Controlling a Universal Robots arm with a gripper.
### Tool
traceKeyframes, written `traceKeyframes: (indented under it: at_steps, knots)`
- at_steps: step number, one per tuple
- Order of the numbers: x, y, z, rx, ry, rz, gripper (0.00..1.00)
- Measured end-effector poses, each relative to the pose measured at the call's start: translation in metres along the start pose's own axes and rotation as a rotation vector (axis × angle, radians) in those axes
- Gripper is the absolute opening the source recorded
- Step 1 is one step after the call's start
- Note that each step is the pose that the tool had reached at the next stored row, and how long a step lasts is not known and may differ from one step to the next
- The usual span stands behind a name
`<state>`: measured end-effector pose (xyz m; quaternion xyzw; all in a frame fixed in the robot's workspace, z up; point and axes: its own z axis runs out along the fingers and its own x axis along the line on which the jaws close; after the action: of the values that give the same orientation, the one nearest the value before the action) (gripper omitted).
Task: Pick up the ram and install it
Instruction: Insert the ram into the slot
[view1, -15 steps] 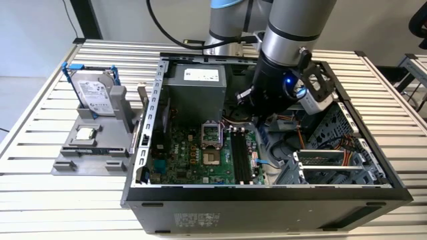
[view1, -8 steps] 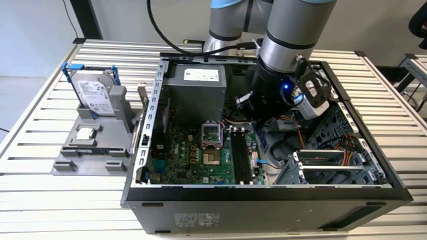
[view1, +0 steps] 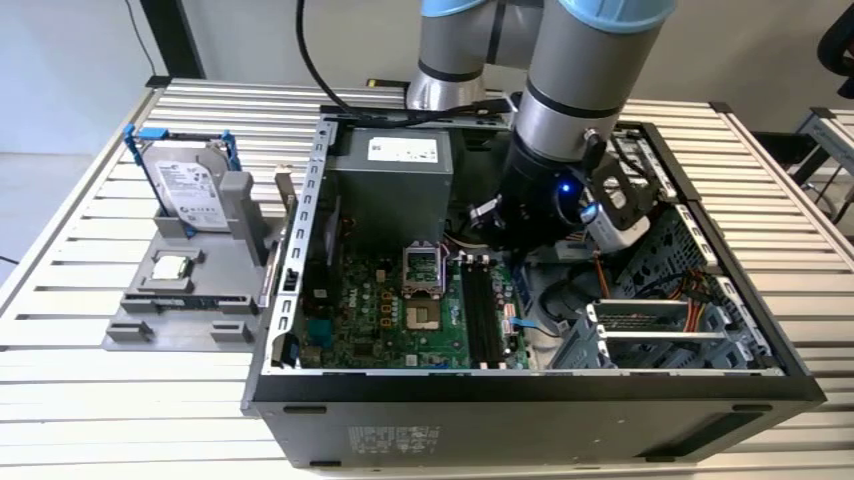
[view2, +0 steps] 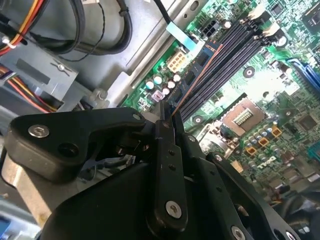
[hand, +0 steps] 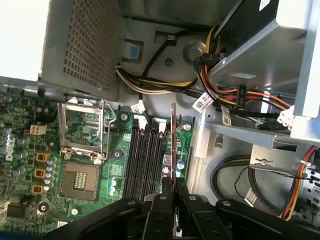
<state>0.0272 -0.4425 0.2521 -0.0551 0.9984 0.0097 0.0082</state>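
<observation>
1. The arm (view1: 587, 70) is reaching steeply downward in the exterior view, wrist (view1: 547, 200) lowest.
2. In both wrist views, the tool (hand: 173, 197) is pinching its black fingers (view2: 167, 150) closed on a thin edge-on board.

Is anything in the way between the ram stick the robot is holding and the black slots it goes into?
Nothing visible is. The gripper is shut on the ram, edge-on just above the black slots on the motherboard. The cables lie off to one side.
</observation>
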Motion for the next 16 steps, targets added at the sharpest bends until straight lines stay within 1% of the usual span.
traceKeyframes:
  at_steps: [8, 12, 16]
  knots:
    - [0.0006, -0.0015, 0.0136, 0.0017, -0.0018, 0.089, 0.00]
    - [0.0014, -0.0038, 0.0195, 0.0022, -0.0022, 0.112, 0.00]
    - [0.0036, -0.0104, 0.0200, 0.0022, -0.0024, 0.116, 0.00]
